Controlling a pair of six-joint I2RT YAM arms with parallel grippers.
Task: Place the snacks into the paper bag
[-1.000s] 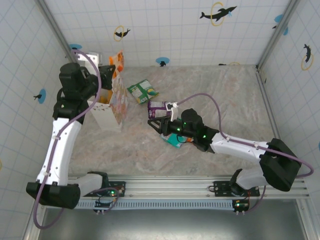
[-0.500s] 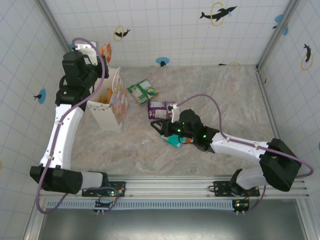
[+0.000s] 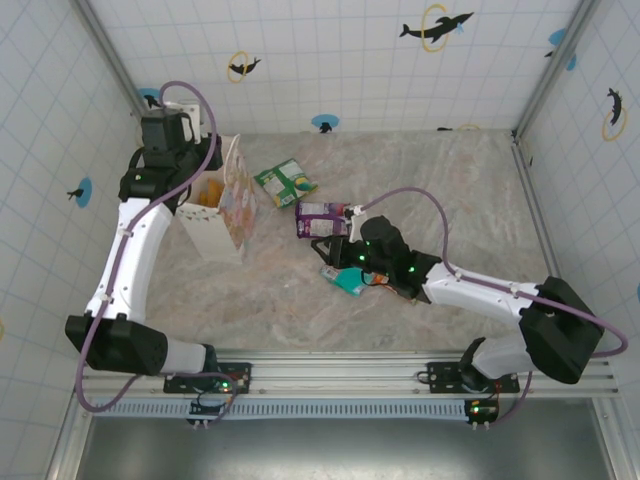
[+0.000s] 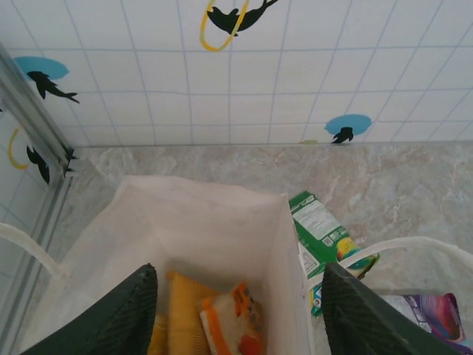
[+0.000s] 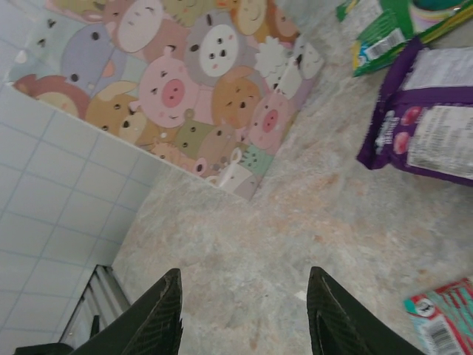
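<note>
Our left claw (image 4: 238, 299) no longer grips the orange packet (image 4: 235, 325). Its jaws now stand apart above the mouth of the paper bag (image 3: 228, 215), toward the upper left of the top view, and the packet lies inside the bag. Our right claw (image 5: 242, 303) shifts slightly rightward in mid-frame, drawing back from the purple packet (image 3: 318, 217).

A beige marble-patterned tabletop (image 3: 470, 190) is enclosed by white gridded tile walls (image 3: 330, 70) bearing black dolphin stickers (image 3: 432, 27). A silver aluminium rail (image 3: 350, 372) borders its near edge.
</note>
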